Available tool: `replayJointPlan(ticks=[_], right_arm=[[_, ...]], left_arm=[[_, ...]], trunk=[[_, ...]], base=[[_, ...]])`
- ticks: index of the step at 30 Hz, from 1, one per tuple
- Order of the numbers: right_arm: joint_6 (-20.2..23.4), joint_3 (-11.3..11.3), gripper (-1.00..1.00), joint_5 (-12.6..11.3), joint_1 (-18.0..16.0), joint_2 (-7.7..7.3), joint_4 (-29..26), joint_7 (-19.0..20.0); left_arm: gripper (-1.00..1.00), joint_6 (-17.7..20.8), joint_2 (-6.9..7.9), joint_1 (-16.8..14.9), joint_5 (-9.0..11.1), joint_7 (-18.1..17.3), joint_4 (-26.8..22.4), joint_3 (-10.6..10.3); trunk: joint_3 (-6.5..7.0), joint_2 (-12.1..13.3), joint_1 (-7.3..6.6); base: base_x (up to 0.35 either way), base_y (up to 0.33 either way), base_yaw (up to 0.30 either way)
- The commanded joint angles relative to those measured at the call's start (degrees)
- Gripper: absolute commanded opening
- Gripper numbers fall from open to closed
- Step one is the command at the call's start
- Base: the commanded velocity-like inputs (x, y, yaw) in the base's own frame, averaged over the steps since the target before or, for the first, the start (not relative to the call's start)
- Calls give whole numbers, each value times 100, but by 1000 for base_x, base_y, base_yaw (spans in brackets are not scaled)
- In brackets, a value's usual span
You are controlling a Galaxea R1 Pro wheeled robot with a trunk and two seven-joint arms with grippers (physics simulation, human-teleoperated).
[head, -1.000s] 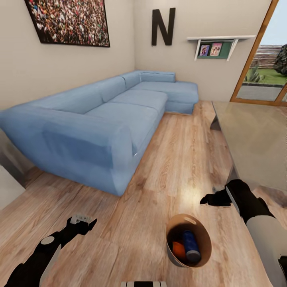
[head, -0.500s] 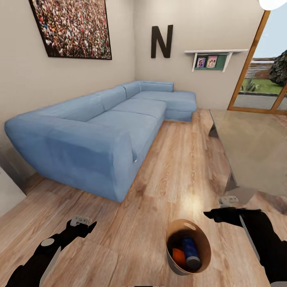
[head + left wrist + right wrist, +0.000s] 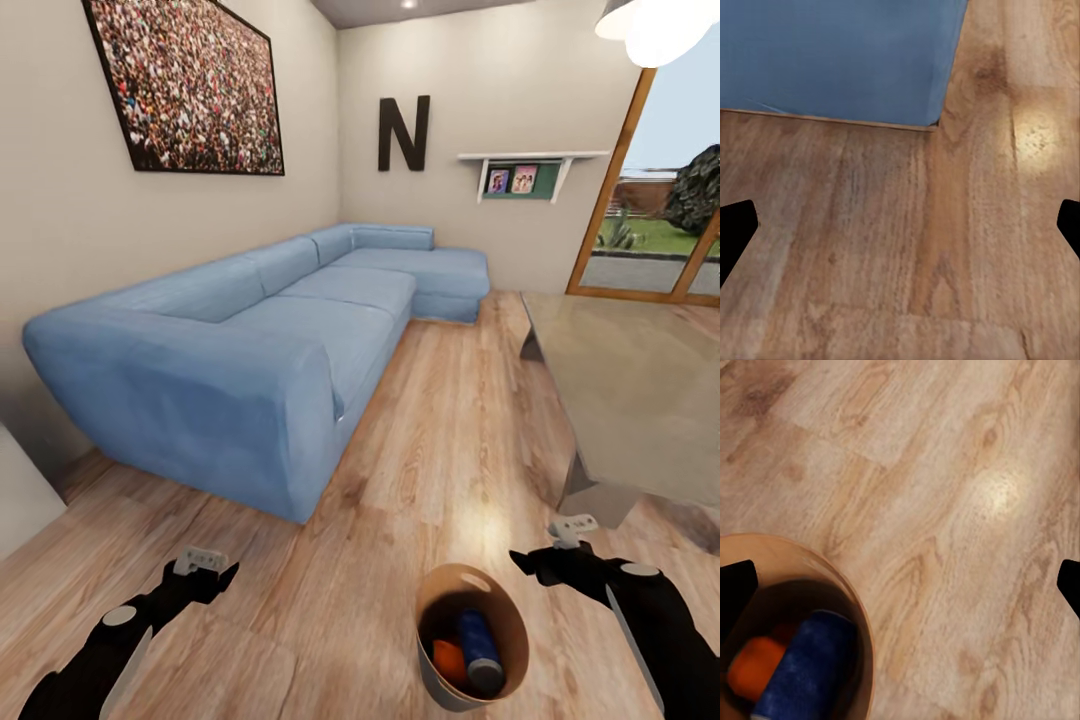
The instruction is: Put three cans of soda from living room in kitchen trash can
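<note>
Landmark: copper-brown trash can, standing on the wood floor of the living room, low in the head view.

Contents: one dark blue soda can with a silver end, lying tilted against the inner wall; one orange soda can touching it on the side toward the left arm. In the right wrist view the trash can's rim shows, with the blue can and the orange can inside; a second patch of orange sits behind them, but I cannot tell whether it is a third can.

Right gripper: just beside the trash can, above and to its right, empty. Fingertips sit at opposite edges of the wrist view, so the jaws are spread wide.

Left gripper: well apart from the trash can on its left, over bare floor, likewise spread and holding nothing.

Beyond the trash can: light-blue corner sofa to the far left along the wall; grey-beige low table to the far right. Crowd photo and black letter N hang on the walls behind.
</note>
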Motion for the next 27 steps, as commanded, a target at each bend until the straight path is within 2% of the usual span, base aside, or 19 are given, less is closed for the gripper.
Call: replayJointPlan(ticks=[1, 12, 15, 19, 23, 27], right_arm=[[-7, -4, 100, 1, 6, 5, 0, 1], [-46, -19, 100, -11, 105, 23, 100, 38], [-237, -20, 100, -15, 180, 27, 132, 18], [-707, -24, 100, -16, 371, 31, 176, -14], [-1070, -145, 100, -21, 651, 37, 201, -18], [-1458, -232, 100, -23, 891, 113, 221, -23]], left_arm=[[100, -3, -1, 0, -1, 5, 6, -1], [100, 16, -5, 0, -10, 34, 25, -3], [100, 10, -6, 0, -13, 147, 26, -3], [100, -27, 0, 0, -2, 318, 27, -9], [100, -309, 2, 28, -3, 378, 37, -10], [100, -593, 2, 208, 3, 411, 168, -4]], trunk=[[18, 42, -23], [216, 483, -264], [270, 603, -330], [342, 764, -418], [413, 924, -506], [485, 1084, -594]], base=[[0, 0, 0], [0, 0, 0], [0, 0, 0], [0, 0, 0], [0, 0, 0], [0, 0, 0]])
